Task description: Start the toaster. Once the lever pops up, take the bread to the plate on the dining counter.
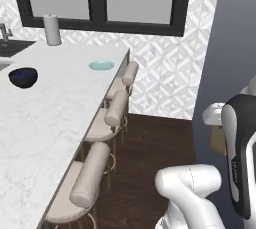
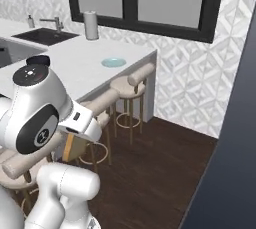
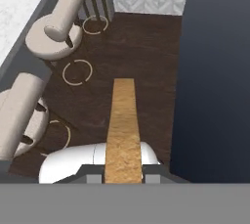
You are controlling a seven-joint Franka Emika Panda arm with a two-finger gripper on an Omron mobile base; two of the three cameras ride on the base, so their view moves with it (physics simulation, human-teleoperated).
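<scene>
Bread [image 3: 123,130] sits clamped in the closed gripper [image 3: 124,178] — above dark floor [image 3: 141,52], beside stools [image 3: 53,34] — plate [image 1: 101,65] on dining counter [image 1: 45,118].

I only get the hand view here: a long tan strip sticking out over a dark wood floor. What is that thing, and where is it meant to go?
Observer: It is the bread, gripped edge-on in the shut gripper. The plate waits on the dining counter, near its far edge.
Operator: Anything else up on that counter?
Observer: A dark blue bowl sits left of the plate in the left base view, well apart from it.
Operator: And those padded rolls on my left?
Observer: They are the backrests of bar stools lined up along the counter's side.
</scene>
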